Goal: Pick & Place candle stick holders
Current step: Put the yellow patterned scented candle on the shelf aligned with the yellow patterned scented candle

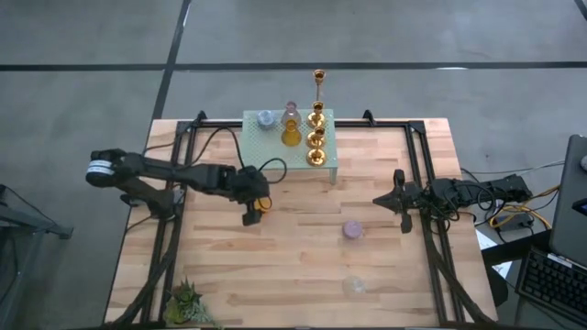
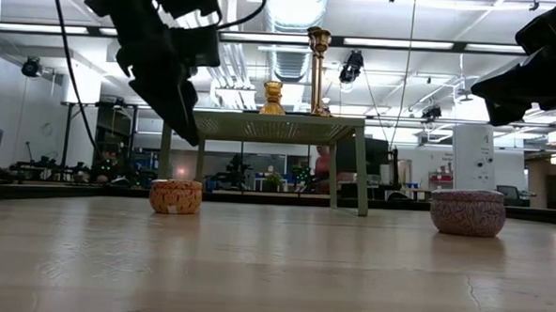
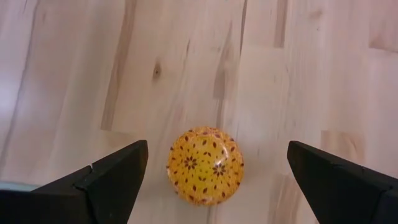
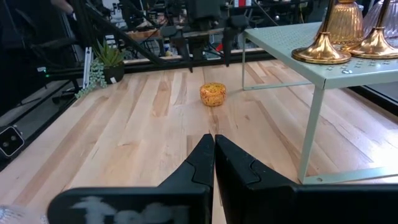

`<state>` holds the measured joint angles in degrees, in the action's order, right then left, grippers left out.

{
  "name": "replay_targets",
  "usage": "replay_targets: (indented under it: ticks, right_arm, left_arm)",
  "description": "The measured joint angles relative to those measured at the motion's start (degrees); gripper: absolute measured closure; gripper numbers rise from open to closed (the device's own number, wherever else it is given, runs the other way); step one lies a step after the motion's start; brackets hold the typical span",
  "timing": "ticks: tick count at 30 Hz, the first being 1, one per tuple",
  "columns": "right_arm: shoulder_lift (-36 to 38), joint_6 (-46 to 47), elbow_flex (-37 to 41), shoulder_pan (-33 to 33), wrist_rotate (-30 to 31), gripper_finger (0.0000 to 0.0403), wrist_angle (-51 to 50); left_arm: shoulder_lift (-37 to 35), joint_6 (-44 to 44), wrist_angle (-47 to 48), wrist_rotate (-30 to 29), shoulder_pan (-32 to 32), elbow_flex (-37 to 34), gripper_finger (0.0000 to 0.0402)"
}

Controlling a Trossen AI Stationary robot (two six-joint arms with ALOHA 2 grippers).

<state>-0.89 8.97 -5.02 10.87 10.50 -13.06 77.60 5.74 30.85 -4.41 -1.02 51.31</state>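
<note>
A squat orange patterned candle stick holder (image 3: 205, 166) stands on its base on the wooden table (image 1: 303, 257), left of the middle (image 1: 264, 203). My left gripper (image 3: 217, 146) hovers open above it, one finger on each side, touching nothing. In the low view the gripper (image 2: 187, 129) hangs clear over the holder (image 2: 176, 197). A pink holder (image 1: 351, 229) and a clear glass one (image 1: 354, 286) stand farther right. Gold holders (image 1: 316, 137), an amber one (image 1: 291, 136) and a blue one (image 1: 266, 117) stand on the mint-green stand (image 1: 275, 151). My right gripper (image 1: 401, 200) waits shut at the right.
A small spiky green plant (image 1: 188, 302) sits at the near left corner. Black frame rails (image 1: 183, 165) run along the table's left and right sides. The stand's thin legs (image 4: 311, 134) stand on the far middle. Bare wood lies between the orange and pink holders.
</note>
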Motion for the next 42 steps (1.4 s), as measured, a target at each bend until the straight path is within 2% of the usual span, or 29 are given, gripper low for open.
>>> replay_targets:
  ticks: [14,28,33,42]
  right_arm:
    - [0.0,0.0,0.0,0.0,0.0,0.0394,0.0]
    - [0.0,0.0,0.0,0.0,0.0,0.0394,0.0]
    - [0.0,0.0,0.0,0.0,0.0,0.0394,0.0]
    - [0.0,0.0,0.0,0.0,0.0,0.0394,0.0]
  left_arm:
    - [0.7,0.0,-16.4,-1.4,0.0,-11.5,0.0014]
    - [4.4,0.8,-20.3,-1.7,0.0,-14.1,0.0017]
    - [5.3,1.2,-20.4,-1.7,0.0,-14.1,0.0035]
    - [7.0,2.1,-21.0,-1.7,0.0,-14.1,0.0094]
